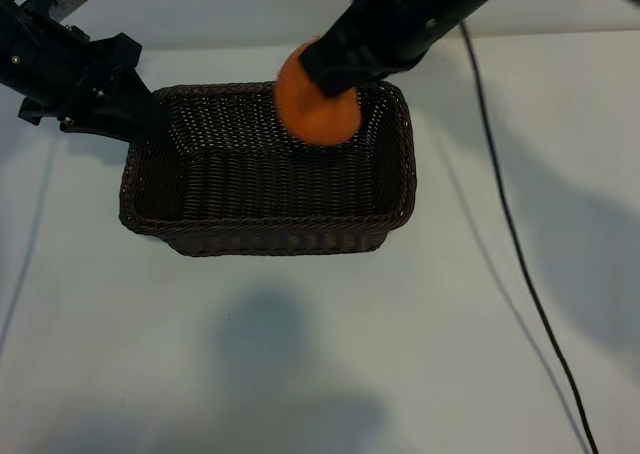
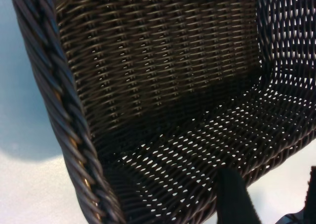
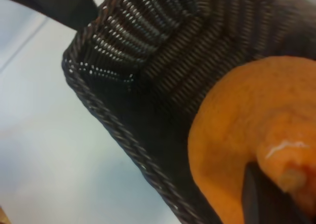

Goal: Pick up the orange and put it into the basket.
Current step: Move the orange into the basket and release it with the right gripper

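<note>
The orange [image 1: 318, 109] hangs over the back right part of the dark wicker basket [image 1: 270, 236], above its floor. My right gripper [image 1: 335, 69] is shut on it from above, and the arm hides the fruit's top. In the right wrist view the orange [image 3: 237, 135] fills the corner, with a dark finger [image 3: 256, 199] beside its knob and the basket's braided rim [image 3: 123, 135] to the left. My left gripper [image 1: 140, 114] sits at the basket's back left corner. It is open, and its fingers [image 2: 232, 194] stand at the edge of the basket's wall [image 2: 64, 110].
A black cable [image 1: 510, 234] runs across the pale table [image 1: 500, 374] to the right of the basket, from the back to the front edge. The table surface in front of the basket carries only soft shadows.
</note>
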Controlling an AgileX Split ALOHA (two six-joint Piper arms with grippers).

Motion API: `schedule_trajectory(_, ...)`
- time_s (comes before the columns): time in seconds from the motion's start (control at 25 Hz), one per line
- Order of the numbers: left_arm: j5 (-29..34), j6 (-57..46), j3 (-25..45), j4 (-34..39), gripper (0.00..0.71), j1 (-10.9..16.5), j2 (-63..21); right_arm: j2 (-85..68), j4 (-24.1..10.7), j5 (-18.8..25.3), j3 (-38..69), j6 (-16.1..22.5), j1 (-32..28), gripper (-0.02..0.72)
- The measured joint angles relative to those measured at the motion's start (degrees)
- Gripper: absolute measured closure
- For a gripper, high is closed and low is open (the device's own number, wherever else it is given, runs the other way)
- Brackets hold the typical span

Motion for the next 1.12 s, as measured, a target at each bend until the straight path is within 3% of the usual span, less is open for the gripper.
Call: schedule_trajectory(1.12,0.00,0.10,0.00,-0.10,0.306,0.00,0.00,11.44,-1.66,-3.85,0.00,-2.97,1.71,0.655)
